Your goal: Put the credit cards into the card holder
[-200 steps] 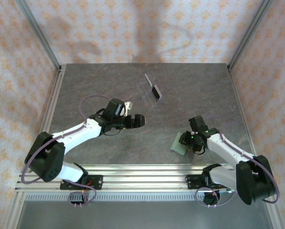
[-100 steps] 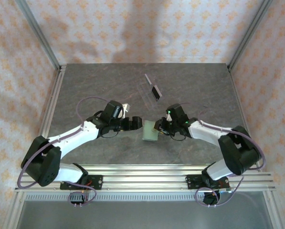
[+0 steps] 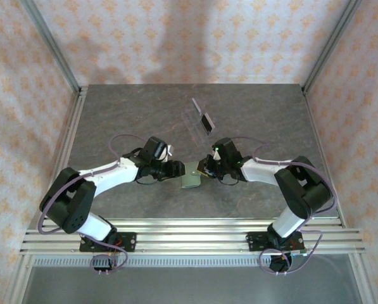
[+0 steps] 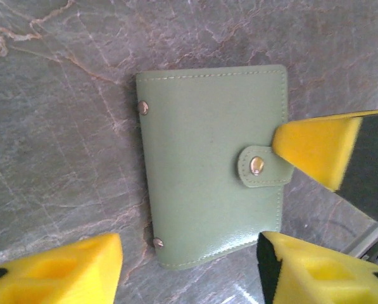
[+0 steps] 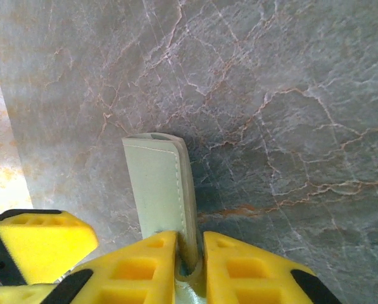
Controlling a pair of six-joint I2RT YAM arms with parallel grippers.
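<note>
Surveying, top cam: grey marble table [image 3: 113, 120], floral walls [image 3: 176, 38], alu frame. Card holder [image 3: 190, 182] mid-table, betw. left gripper [image 3: 180, 170] & right gripper [image 3: 205, 170].
L wrist: holder closed, flat, betw. spread, unclenched fingers [image 4: 62, 269].
R wrist: fingers [image 5: 144, 266] clamped on holder's edge.

**Grey marbled table inside patterned walls**

The table [image 3: 113, 114] has a dark grey marbled top with pale and rusty veins and a faint sheen. Walls [image 3: 176, 38] in cream with an orange floral print close it in on the far, left and right sides. Slanting aluminium posts [image 3: 51, 44] rise at the far corners. A ribbed aluminium rail [image 3: 195, 233] runs along the near edge, with a plain grey panel [image 3: 189, 285] nearer still. The light is soft and even, and blurred shadows lie on the far wall.
</note>
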